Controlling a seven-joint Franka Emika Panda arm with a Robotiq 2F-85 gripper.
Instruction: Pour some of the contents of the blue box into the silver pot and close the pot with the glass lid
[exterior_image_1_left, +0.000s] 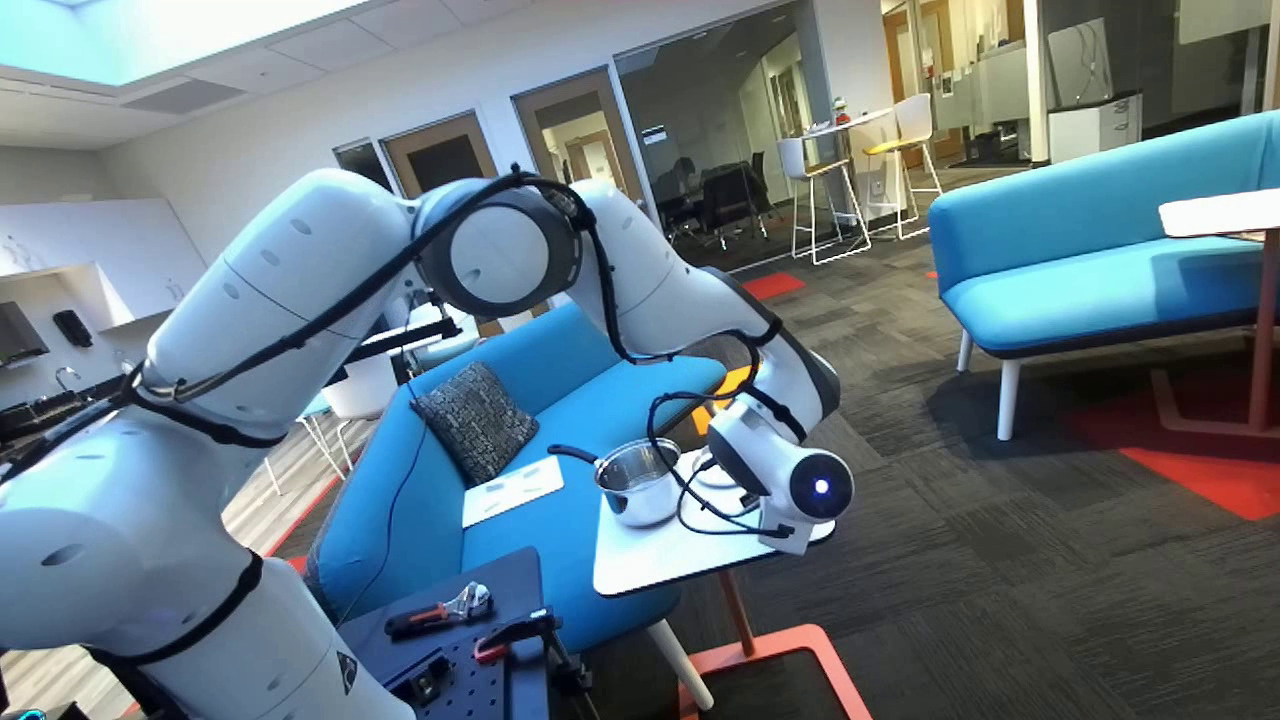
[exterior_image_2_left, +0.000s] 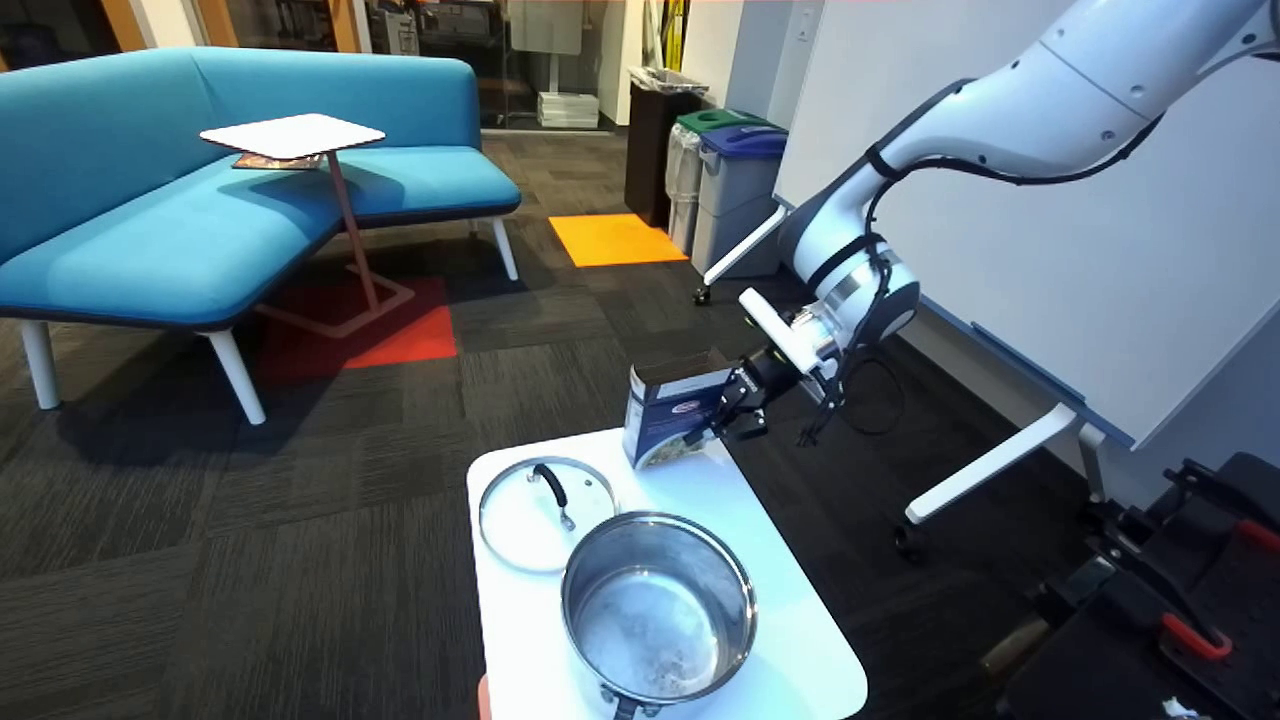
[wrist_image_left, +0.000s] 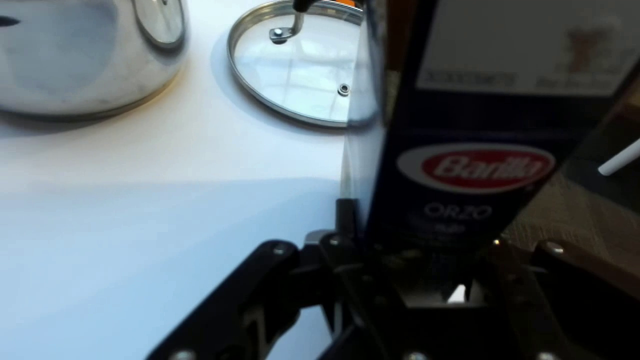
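In an exterior view, a black gripper clasps a dark blue Barilla orzo box near the edge of a white side table. The carton is upright, its top open and brown cardboard showing. Just beside it, a glass lid, black handle up, lies flat on the tabletop; nearer the camera stands a stainless-steel saucepan, its metal floor in view. A whiteboard on casters and bins with green and blue lids stand in the background.

In the wrist view, the gripper's fingers hold the box from both sides, the Barilla logo and the word "Orzo" facing the camera. The saucepan stands at left, apart from the lid, part of which the box hides.

In an exterior view, the robot arm arches to the table, its wrist blocking sight of the fingers and the carton. The saucepan's black handle points toward a blue sofa, where a gray cushion leans against the backrest. An adjustable wrench lies on a dark work surface near the arm's base.
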